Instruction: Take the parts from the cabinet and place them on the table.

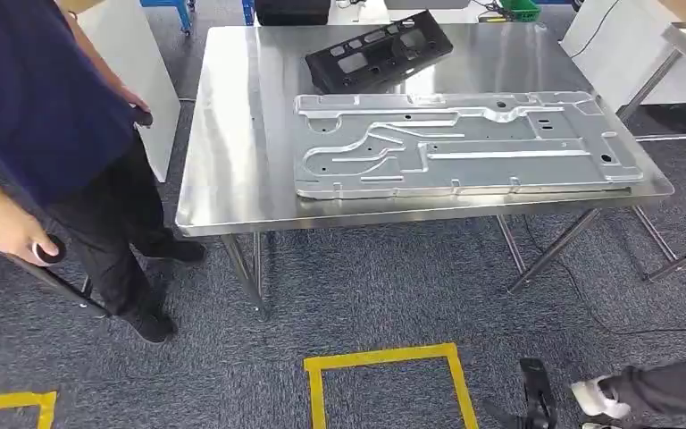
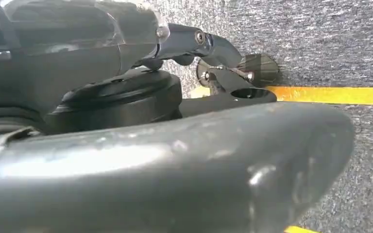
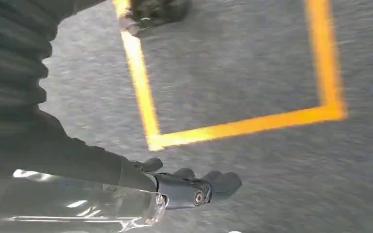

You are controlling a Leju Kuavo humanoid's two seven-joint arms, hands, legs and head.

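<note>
- Two parts already lie on the steel desk: a large silver stamped metal panel across its middle, and a black plastic panel just behind that.
- Your left hand hangs over the carpet, holding nothing; whether its fingers are spread or curled I cannot tell.
- Your right hand also hangs empty, fingers loosely curled.
- A person stands beside the desk's left end, so turn towards the cabinet slowly.
- Set any further part on bare steel left of the silver panel.
</note>
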